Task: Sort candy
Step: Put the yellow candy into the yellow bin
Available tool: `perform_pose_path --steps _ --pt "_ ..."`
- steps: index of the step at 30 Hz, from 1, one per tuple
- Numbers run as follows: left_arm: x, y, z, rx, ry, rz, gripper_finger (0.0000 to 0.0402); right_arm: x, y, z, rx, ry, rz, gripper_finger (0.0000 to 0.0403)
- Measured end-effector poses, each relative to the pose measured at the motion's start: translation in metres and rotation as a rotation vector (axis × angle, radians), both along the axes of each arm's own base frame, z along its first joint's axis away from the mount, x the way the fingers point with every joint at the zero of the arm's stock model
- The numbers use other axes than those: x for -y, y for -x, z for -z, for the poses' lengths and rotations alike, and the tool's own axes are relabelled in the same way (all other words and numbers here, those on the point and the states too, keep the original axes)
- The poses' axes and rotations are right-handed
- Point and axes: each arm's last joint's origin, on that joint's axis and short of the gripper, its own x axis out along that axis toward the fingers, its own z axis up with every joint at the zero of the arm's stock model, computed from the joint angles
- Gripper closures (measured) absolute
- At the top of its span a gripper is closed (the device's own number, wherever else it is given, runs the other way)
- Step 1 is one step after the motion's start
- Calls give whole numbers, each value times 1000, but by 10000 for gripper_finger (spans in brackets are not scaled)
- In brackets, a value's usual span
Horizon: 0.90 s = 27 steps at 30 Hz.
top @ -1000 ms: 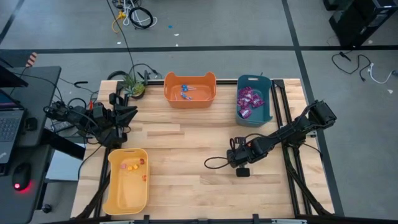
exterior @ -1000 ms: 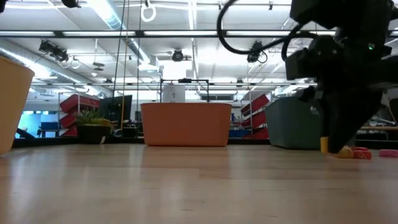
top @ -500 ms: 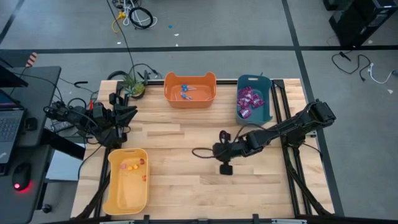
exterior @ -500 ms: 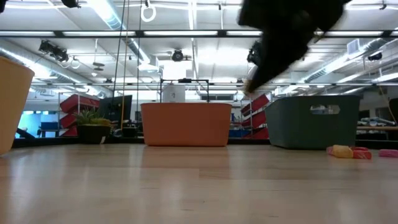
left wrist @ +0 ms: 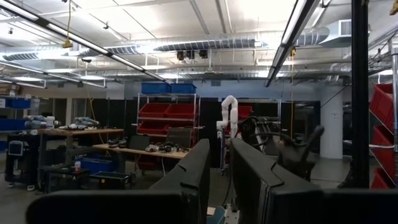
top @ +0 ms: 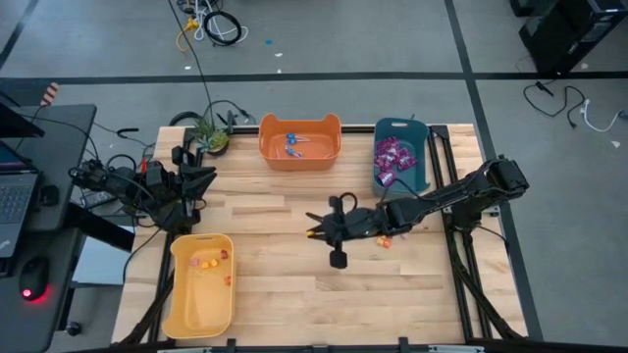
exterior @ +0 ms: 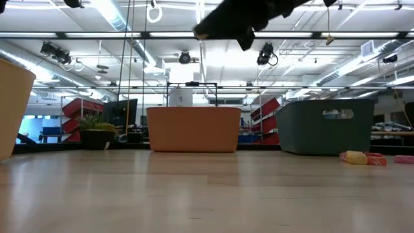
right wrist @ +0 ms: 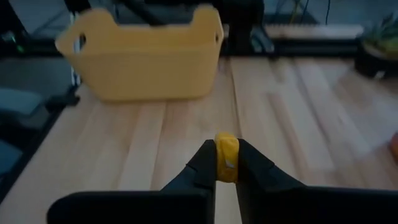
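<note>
My right gripper (top: 314,233) hangs above the middle of the table, shut on a small yellow candy (right wrist: 225,159). It points toward the yellow bin (right wrist: 143,56), which stands at the near left and holds a few small orange and red pieces (top: 208,261). Loose small pieces (exterior: 356,157) lie on the wood to the right of the gripper. Blue-wrapped lollipops (top: 292,145) lie in the orange bin (top: 299,127), and purple packets (top: 392,157) in the teal bin (top: 417,181). My left gripper (left wrist: 221,180) waits folded back at the table's left edge, its fingers a narrow gap apart with nothing between them. My right gripper pinches the yellow candy's two sides (right wrist: 226,168) between its two fingertips. The fingers slant down toward the table's left side. The candy is lifted clear of the table and stands out a little past the fingertips.
A potted plant (top: 209,134) stands at the far left corner. Bare wood (top: 275,284) lies between my right gripper and the yellow bin. Cables and a desk with a laptop sit beyond the left edge.
My right gripper has risen from the table near the loose pieces and travelled toward the table's left edge, carrying the yellow candy clear of the wood. It has tipped up from pointing steeply down to a shallow downward slant.
</note>
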Motion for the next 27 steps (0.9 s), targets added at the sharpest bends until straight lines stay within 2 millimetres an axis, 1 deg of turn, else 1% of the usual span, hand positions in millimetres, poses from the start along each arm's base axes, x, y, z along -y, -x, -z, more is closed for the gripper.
perform_pose_path --steps 8,16,18,19,21,23,25,27 --pt "0 0 0 0 0 0 335 1 -6 -14 154 9 0 371" --pt "0 0 0 0 0 0 335 1 -9 -24 261 29 4 371" --pt "0 0 0 0 0 0 335 1 -12 -23 295 26 5 371" --pt "0 0 0 -1 0 0 335 0 -14 -20 292 33 2 371" --pt "0 0 0 -1 0 0 335 -3 -25 -14 297 35 1 371" --pt "0 0 0 -3 -2 0 335 -5 -37 -4 261 41 -1 371" --pt "0 0 0 -4 -2 -1 335 -9 -50 -2 263 44 -9 370" --pt "0 0 0 -3 -2 -1 335 -12 -62 -5 285 48 -35 370"
